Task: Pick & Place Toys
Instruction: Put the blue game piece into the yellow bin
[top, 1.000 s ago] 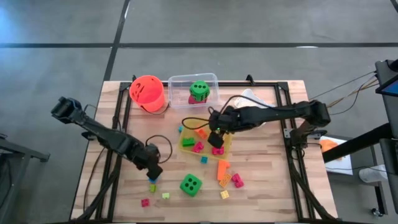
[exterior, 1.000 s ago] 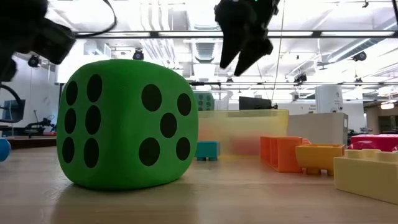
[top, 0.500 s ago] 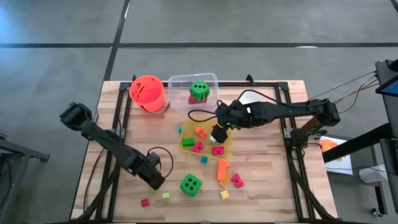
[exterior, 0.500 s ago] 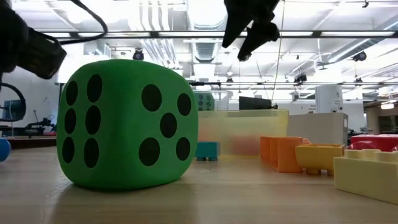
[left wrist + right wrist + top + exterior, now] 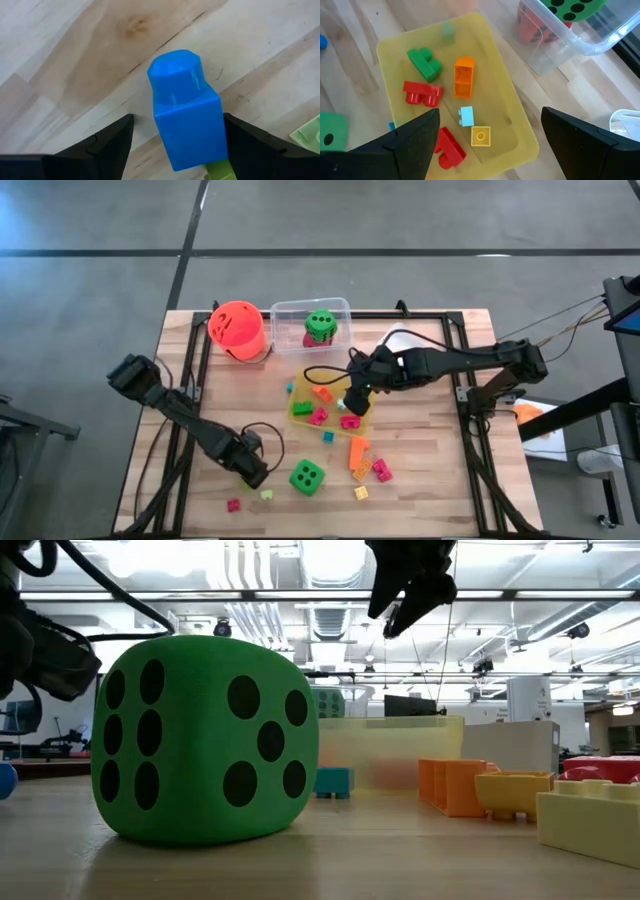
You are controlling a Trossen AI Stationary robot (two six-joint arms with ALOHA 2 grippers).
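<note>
Block [image 5: 186,112], blue, stands between my left gripper's [image 5: 175,150] spread fingers, ungripped; right gripper [image 5: 485,150], open, idles over tray [image 5: 520,135]

My left gripper [image 5: 250,471]: reaching low over the table's near-left part, fingers [image 5: 107,145] standing apart either side of a blue block [image 5: 185,112]. My right gripper [image 5: 357,398]: hovering raised above mid-table, arm stretching in from the right, jaws gaping empty.

You've got a big green die [image 5: 307,476] w/ black dots upright near desk front, small pink [image 5: 233,505] and lime [image 5: 267,495] blocks beside it. A blue block [image 5: 186,110] stands between the left claw's fingers. Red, green, orange blocks [image 5: 464,77] lie in the yellow tray.
</note>
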